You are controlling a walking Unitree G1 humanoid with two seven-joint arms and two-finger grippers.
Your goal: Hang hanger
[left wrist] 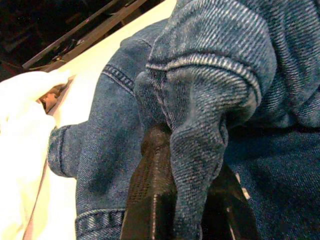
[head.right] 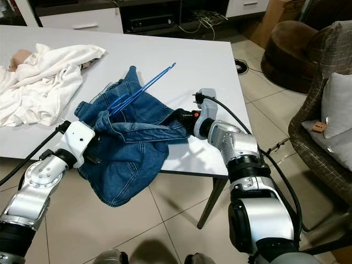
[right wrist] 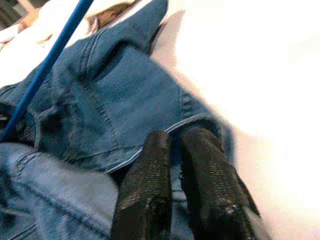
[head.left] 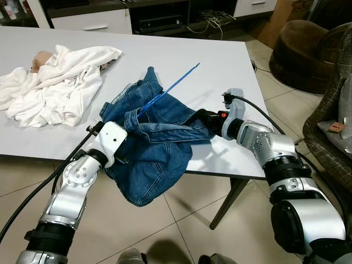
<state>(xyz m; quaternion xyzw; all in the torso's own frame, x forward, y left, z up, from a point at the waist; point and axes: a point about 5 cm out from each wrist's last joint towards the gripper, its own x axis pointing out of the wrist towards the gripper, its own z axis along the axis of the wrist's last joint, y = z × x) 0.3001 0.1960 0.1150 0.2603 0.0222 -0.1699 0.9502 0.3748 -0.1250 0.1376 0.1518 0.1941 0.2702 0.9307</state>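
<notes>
Both pincers are stretching the denim garment [head.left: 148, 148] around the blue hanger [head.left: 168, 91].
The left pincer [left wrist: 175, 200] and right pincer [right wrist: 177, 165] are each clamping denim folds, holding the waistband taut at the table's [head.left: 220, 60] six-o'clock edge so the hanger is staying seated.

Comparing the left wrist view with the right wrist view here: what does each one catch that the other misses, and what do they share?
Left wrist view alone: a thick folded denim seam pinched between the left gripper jaws, and dark furniture beyond the table.

Right wrist view alone: the blue hanger rod crossing the fabric, and the right gripper with its jaws closed on a hem edge.

Both: the blue denim garment lying on the white table, with the white cloth beside it.
</notes>
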